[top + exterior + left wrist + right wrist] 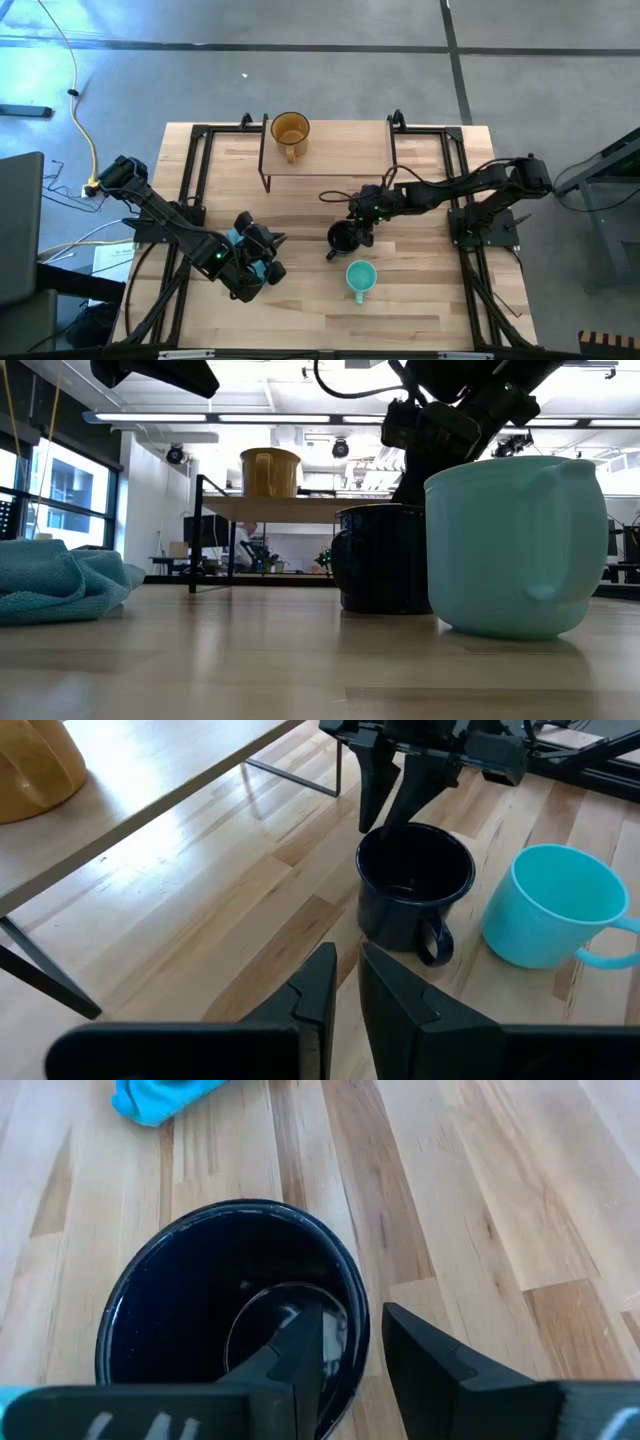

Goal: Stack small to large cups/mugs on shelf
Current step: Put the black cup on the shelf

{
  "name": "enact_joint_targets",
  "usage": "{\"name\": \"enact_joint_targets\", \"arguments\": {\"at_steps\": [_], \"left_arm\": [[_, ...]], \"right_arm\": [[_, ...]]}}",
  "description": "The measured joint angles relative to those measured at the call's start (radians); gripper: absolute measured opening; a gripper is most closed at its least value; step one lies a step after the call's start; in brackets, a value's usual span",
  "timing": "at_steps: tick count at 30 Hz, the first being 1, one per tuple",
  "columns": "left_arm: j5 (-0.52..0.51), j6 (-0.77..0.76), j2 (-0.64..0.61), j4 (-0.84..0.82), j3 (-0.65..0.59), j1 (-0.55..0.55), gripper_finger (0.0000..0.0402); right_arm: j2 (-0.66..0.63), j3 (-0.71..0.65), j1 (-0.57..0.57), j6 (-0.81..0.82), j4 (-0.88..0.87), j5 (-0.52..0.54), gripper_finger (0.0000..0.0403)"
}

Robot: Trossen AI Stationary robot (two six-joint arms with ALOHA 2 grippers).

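A translucent amber-yellow handled mug stands upright on the low light-wood shelf with thin black metal legs, at that shelf's left end as the overhead camera shows it, its handle turned toward the middle of the desk. The shelf sits at the far edge of the large light-wood desk.

In front of the shelf, on the desk itself, a glossy black handled mug stands upright with its mouth open upward. The right gripper is at this mug: its wrist camera shows one dark finger inside the mug and the other outside, so the two fingers straddle the rim wall with a narrow gap between them. Whether the pads already press on the wall cannot be told.

A small teal handled mug stands upright just beside the black mug, nearer the front edge of the desk; the two are close but a sliver of wood shows between them in the left wrist camera.

The left gripper hovers over the desk to the left of both mugs, pointing toward them, its fingers nearly together with only a thin slit between them and holding nothing. A crumpled blue cloth lies on the desk under that arm.
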Motion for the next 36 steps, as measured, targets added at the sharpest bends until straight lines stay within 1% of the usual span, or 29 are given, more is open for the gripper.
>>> {"name": "enact_joint_targets", "arguments": {"at_steps": [6, 10, 19, 22, 27, 34, 36], "left_arm": [[-0.003, 0.001, 0.000, -0.001, 0.000, 0.000, 0.0037], [-0.003, 0.002, 0.000, -0.002, 0.000, 0.000, 0.0037], [-0.003, 0.001, 0.000, -0.005, 0.000, 0.000, 0.0037], [-0.003, 0.001, 0.000, -0.007, 0.000, 0.000, 0.0037], [-0.003, 0.001, 0.000, -0.016, 0.000, 0.000, 0.0037], [-0.003, 0.001, 0.000, -0.021, 0.000, 0.001, 0.0037], [-0.003, 0.001, 0.000, -0.023, 0.000, 0.001, 0.0037]], "right_arm": [[0.000, 0.000, 0.000, -0.002, 0.003, 0.004, 0.0096], [0.022, 0.000, 0.000, -0.002, 0.007, 0.004, 0.0096], [0.053, 0.000, 0.000, 0.008, 0.062, -0.001, 0.0094], [0.053, 0.000, -0.005, 0.008, 0.051, -0.001, 0.0076], [0.051, 0.000, -0.007, -0.002, 0.039, -0.004, 0.0015], [0.048, 0.002, -0.007, -0.004, 0.038, 0.016, 0.0006], [0.048, 0.021, -0.008, -0.012, 0.026, 0.020, 0.0006]]}}
